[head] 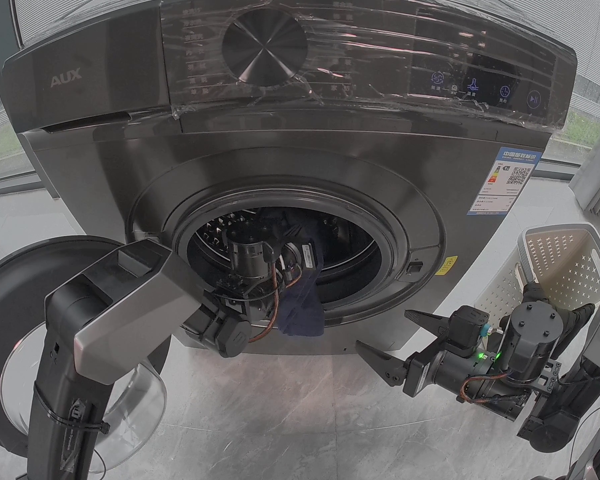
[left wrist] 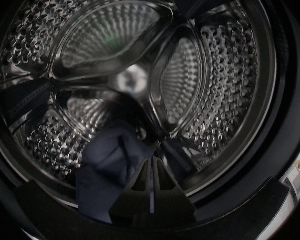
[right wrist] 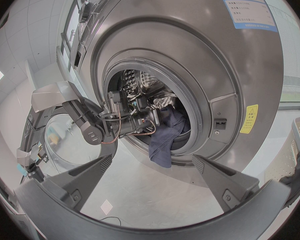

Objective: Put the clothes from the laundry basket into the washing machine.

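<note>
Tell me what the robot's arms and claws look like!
Both arms are mostly black with round joints. The left arm has a boxy silver shell and an orange cable. The right arm has a green light. The right claw has two black pointed fingers.

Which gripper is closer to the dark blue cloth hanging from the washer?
Left. The left gripper holds the dark blue cloth at the drum mouth; the right gripper hangs open outside, apart.

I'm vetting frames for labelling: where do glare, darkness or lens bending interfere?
Head view: glare streaks across the control panel. Left wrist view: dim drum swallows the navy garment; bright reflections behind. Right wrist view: fisheye curves the washing machine front; corners black.
</note>
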Controlling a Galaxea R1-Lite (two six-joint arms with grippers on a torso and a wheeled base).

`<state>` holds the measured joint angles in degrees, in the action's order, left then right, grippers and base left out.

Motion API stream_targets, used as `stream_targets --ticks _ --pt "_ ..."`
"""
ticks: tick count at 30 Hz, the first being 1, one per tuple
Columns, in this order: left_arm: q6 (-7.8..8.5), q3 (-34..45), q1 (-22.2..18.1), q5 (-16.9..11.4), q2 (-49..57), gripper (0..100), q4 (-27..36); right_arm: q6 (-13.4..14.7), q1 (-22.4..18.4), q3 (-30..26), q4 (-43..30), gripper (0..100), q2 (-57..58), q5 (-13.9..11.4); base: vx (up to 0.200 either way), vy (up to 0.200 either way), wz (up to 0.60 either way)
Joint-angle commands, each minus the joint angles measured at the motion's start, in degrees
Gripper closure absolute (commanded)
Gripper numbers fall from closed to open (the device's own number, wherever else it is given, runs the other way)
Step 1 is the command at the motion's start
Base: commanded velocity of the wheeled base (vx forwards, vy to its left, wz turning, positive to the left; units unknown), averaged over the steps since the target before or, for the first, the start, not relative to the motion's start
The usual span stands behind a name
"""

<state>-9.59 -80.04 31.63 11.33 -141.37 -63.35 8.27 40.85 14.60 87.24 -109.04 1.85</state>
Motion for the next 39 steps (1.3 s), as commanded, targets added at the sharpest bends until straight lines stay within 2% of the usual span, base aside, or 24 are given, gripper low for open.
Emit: stream_targets --ticks 1,2,4,5,6,7,9,12,19,22,34,35,39 --pt "0.37 7.36 0.45 -0.08 3.39 100 2.09 0.00 0.02 -0.01 0.04 0 0.06 -0.01 0.000 0.000 0.00" --pt "0.37 7.36 0.45 -0.08 3.39 0 2.09 0.00 0.02 -0.01 0.04 0 0.06 -0.01 0.000 0.000 0.00" --pt "0.37 12.02 1.59 -0.43 7.69 0 7.37 0.00 0.02 -0.01 0.04 0 -0.03 -0.01 0.000 0.000 0.00" --pt "0.37 12.02 1.59 -0.43 7.69 0 7.37 0.00 0.02 -0.01 0.04 0 -0.03 -0.01 0.000 0.000 0.00" --pt "1.07 13.51 2.03 -0.16 9.71 0 10.09 0.00 0.11 -0.01 0.04 0 -0.03 -0.01 0.000 0.000 0.00" --pt "1.07 13.51 2.03 -0.16 9.89 0 10.27 0.00 0.11 -0.01 0.04 0 -0.03 -0.01 0.000 0.000 0.00" --pt "2.47 14.39 2.38 0.01 11.21 0 12.73 0.00 0.11 -0.01 -0.05 0 -0.12 -0.01 0.000 0.000 0.00" --pt "3.35 14.74 2.64 -0.08 11.30 0 14.75 0.00 0.28 -0.01 0.04 0 -0.12 -0.01 0.000 0.000 0.00" --pt "3.44 14.74 2.99 0.10 8.66 0 15.45 0.08 0.28 -0.01 0.04 0 -0.12 -0.01 0.000 0.000 0.00" --pt "3.97 14.83 2.91 0.10 6.46 0 15.28 0.17 0.46 -0.01 -0.05 0 -0.20 -0.01 0.000 0.000 0.00" --pt "3.97 11.58 2.38 0.19 2.07 0 14.84 0.17 0.28 -0.01 0.04 0 -0.12 -0.01 0.000 0.000 0.00" --pt "3.97 11.23 2.38 0.19 1.98 100 14.84 0.17 0.28 -0.01 0.04 0 -0.12 -0.01 0.000 0.000 0.00" --pt "3.88 10.52 2.29 0.19 2.07 100 14.75 0.17 0.19 -0.01 0.04 0 -0.12 -0.01 0.000 0.000 0.00"
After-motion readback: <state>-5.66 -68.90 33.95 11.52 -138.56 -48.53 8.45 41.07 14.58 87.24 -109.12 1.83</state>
